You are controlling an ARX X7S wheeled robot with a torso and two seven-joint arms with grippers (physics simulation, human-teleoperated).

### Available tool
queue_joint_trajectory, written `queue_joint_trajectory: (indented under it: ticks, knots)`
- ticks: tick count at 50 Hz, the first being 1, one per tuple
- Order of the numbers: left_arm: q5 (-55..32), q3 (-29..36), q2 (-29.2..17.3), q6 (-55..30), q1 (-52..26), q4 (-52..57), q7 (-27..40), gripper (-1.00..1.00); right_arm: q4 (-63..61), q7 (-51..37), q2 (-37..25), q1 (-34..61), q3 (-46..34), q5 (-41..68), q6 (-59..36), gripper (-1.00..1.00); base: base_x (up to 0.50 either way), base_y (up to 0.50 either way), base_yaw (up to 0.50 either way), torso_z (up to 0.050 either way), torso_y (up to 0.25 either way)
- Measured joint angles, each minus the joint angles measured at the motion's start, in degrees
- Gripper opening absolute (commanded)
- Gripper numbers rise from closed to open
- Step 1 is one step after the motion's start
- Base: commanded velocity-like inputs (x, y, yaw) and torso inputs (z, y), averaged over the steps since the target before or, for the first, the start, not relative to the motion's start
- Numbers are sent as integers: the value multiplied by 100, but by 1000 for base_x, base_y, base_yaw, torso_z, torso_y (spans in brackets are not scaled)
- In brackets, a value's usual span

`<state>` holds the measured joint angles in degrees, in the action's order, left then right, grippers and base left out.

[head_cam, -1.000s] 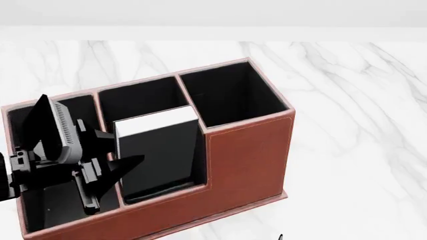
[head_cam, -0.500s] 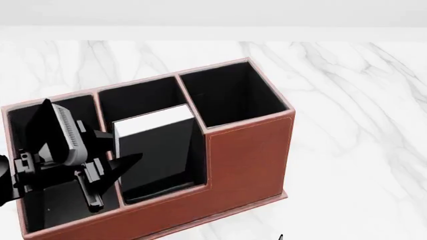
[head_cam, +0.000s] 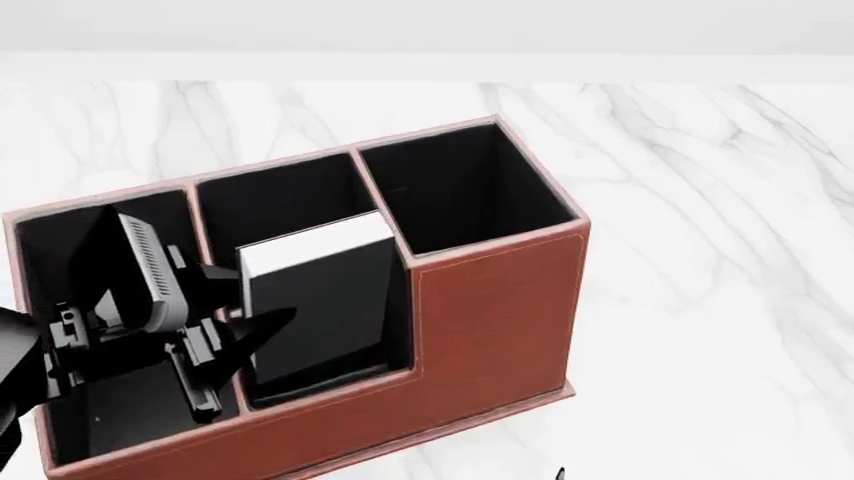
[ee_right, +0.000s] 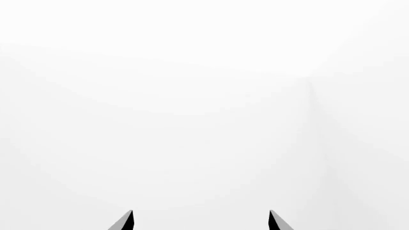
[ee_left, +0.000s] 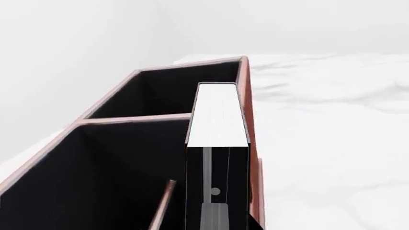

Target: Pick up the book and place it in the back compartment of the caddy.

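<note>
The reddish-brown caddy (head_cam: 494,300) stands on the white marble table. The black book (head_cam: 320,305), white page block up, stands slightly tilted in the small middle cell (head_cam: 400,325) behind the low wall section. My left gripper (head_cam: 243,342) reaches in from the left and is shut on the book's left edge. In the left wrist view the book (ee_left: 217,115) fills the space between my jaws (ee_left: 216,225), with the caddy's rim (ee_left: 245,96) beside it. My right gripper (ee_right: 199,221) is open and empty, facing blank white.
The caddy's long end cell (head_cam: 461,185) at the right holds nothing. My left arm hangs over the left end cell (head_cam: 100,410). Marble table (head_cam: 707,250) stretches right of the caddy.
My left gripper and the book have shifted a little to the right and slightly lower inside the middle cell. The caddy has not moved.
</note>
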<state>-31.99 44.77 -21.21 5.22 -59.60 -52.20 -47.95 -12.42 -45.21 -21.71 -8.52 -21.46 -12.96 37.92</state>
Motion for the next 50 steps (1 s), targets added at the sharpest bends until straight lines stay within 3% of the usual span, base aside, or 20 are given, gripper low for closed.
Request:
queue_joint_trajectory:
  ticks: [29, 30, 45, 50]
  knots:
    - [517, 85, 797, 999, -494, -2172, -181, -100, 12, -48, -39, 16, -32, 16, 9, 100, 0, 0, 0, 0, 1]
    - [550, 74, 810, 1018, -500, -2197, -161, 100, 12, -50, -41, 17, -34, 17, 11, 100, 0, 0, 0, 0, 10]
    - [910, -939, 972, 1256, -500, -2244, -51, 100, 42, -71, -61, 42, -53, 32, 24, 100, 0, 0, 0, 1, 0]
    - [959, -1125, 872, 1079, -333, -1752, 62, 100, 42, -79, -67, 45, -57, 34, 21, 100, 0, 0, 0, 0, 0]
